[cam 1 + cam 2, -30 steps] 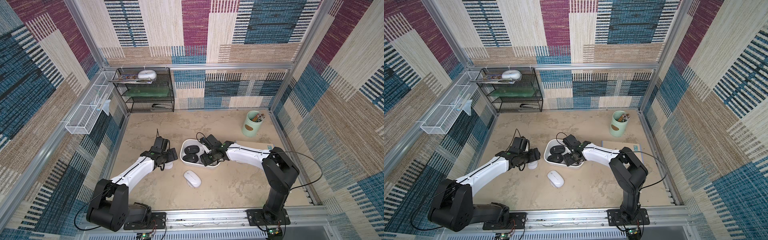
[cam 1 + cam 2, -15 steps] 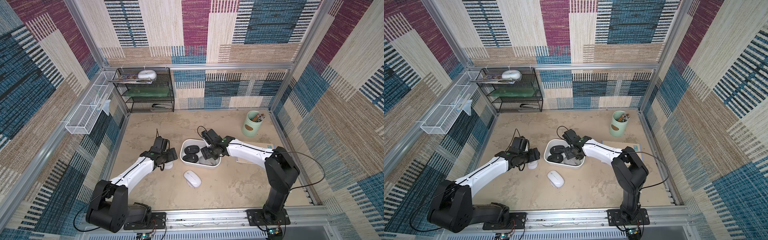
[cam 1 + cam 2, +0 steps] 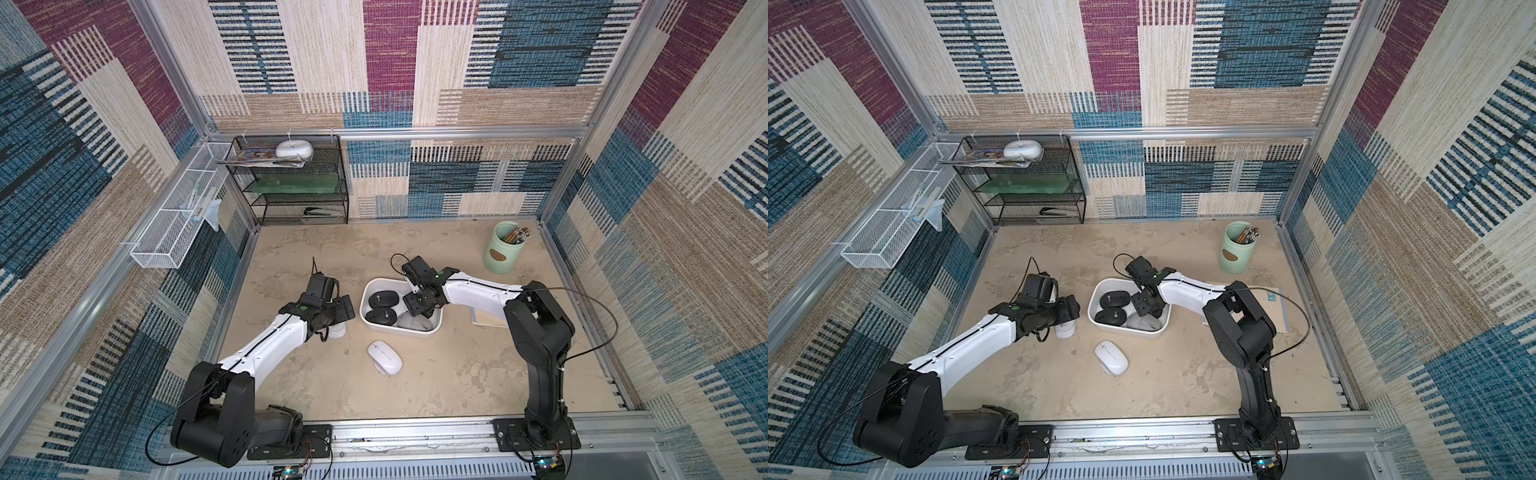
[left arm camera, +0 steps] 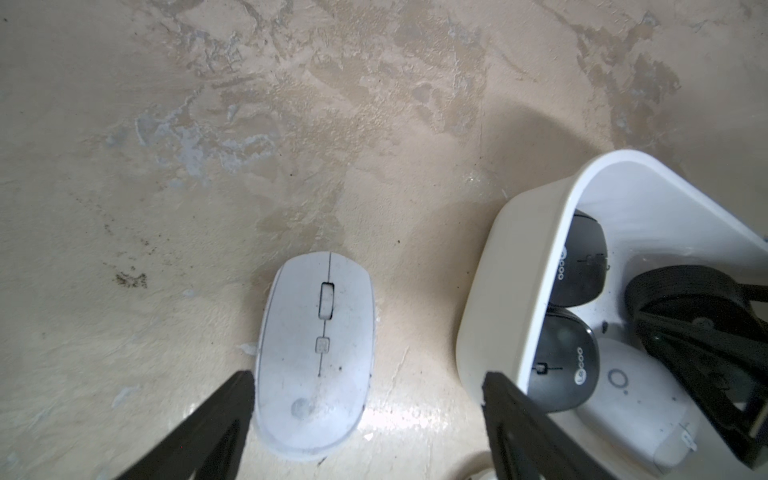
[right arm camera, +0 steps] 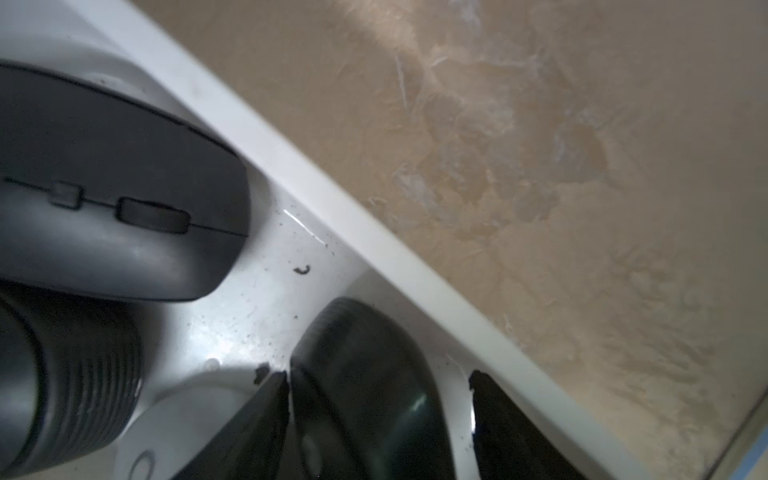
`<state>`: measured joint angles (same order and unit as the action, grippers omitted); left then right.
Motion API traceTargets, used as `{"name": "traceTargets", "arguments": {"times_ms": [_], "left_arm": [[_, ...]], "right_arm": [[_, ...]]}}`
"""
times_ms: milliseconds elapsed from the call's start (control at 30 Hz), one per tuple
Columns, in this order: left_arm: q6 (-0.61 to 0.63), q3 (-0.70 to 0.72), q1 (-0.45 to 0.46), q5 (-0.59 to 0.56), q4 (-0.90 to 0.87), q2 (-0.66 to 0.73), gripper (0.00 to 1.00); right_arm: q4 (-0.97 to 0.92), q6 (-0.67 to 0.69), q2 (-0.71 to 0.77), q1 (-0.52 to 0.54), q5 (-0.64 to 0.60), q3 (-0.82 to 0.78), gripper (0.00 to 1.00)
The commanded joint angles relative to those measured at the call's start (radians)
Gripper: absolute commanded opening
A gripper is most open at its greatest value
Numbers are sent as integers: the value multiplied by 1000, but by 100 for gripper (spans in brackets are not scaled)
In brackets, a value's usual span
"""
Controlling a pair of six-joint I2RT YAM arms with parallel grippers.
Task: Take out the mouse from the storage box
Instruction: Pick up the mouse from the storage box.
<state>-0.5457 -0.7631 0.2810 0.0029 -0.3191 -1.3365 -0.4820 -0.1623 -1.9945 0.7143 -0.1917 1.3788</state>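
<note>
Straddling a dark mouse inside the storage box, the right hand had its fingers spread, one on each side of that mouse. One finger was touching the mouse or nearly so. On the other side a thin strip of the white box floor showed between finger and mouse, so the mouse was not pinched. This mouse lay close beside the box wall.

In the same box, two black mice lay one behind the other along the 9 o'clock wall. A grey mouse lay along the 6 o'clock wall, at 6 o'clock of the right hand. The box stood near the middle of the tabletop.

At 9 o'clock of the box, just beside it, the left hand hung above the tabletop with its fingers wide apart, holding nothing. A small white object stood under it; I could not tell what it was. A white mouse lay on the tabletop outside the box, at 6 o'clock of it, near but not touching.

Farther out, a mint-green pencil cup stood at 2 o'clock of the box, well apart, and a black wire shelf filled the 11 o'clock corner.
</note>
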Motion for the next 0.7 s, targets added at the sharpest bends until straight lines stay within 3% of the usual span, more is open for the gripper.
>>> {"name": "traceTargets", "arguments": {"times_ms": [0,200,433,667], "left_arm": [[3,4,-1,4,-2,4,90],[1,2,-1,3,1,-1,90],[1,3,0,0,1,-6,90],[0,1,0,-1,0,-10,89]], "right_arm": [[-35,12,-21,-3,7,2,71],[-27,9,-27,-3,27,6,58],[-16,-11,-3,-3,77,11,36],[-1,-37,23,-3,95,12,24]]}}
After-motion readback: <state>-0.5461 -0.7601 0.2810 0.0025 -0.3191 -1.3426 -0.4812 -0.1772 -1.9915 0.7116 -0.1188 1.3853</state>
